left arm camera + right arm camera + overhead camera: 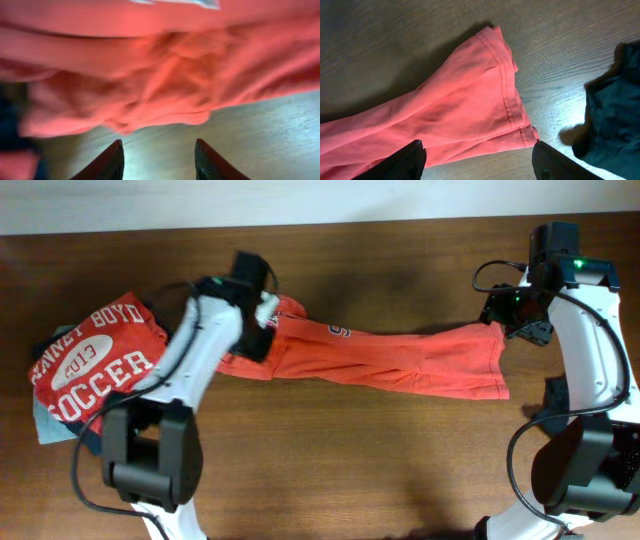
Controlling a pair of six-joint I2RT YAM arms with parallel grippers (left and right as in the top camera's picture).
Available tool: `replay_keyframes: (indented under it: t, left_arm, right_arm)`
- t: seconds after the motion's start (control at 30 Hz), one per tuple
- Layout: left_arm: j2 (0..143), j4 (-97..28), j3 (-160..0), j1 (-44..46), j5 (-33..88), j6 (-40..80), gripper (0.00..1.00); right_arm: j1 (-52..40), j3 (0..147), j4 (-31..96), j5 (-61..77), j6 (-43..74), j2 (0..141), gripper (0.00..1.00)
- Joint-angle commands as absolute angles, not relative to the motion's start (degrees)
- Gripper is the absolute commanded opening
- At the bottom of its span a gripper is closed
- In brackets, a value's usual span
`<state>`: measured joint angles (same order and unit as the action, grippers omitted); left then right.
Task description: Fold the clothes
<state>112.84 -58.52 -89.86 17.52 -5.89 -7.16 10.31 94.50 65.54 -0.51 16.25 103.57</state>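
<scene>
An orange-red T-shirt lies stretched across the middle of the wooden table, bunched end to the left, hemmed end to the right. My left gripper (262, 320) is open over the bunched end; in the left wrist view its fingertips (159, 160) frame bare wood just below the bunched fabric (150, 75). My right gripper (505, 315) is open above the hem end; in the right wrist view its fingers (477, 157) straddle the hemmed edge (470, 110) without closing on it.
A folded red "Soccer" T-shirt (95, 365) rests on other clothes at the table's left edge. A dark object (610, 110) shows at the right of the right wrist view. The table's back edge (300, 225) meets a white wall.
</scene>
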Motion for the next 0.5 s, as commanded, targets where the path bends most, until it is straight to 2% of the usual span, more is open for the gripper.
replay_keyframes:
  t: [0.0, 0.2, 0.47]
  left_arm:
    - [112.42, -53.32, -83.61, 20.36, -10.66, -10.85, 0.45]
    - [112.57, -46.94, -79.11, 21.21, -13.37, -10.92, 0.45]
    - [112.62, -42.02, -74.19, 21.45, -11.27, -13.41, 0.46]
  right_arm:
    - [10.15, 95.44, 65.65, -0.64, 16.29, 103.28, 0.76]
    - [10.15, 95.44, 65.91, -0.64, 16.29, 103.28, 0.76]
    - [10.15, 95.44, 66.02, -0.64, 16.29, 103.28, 0.76]
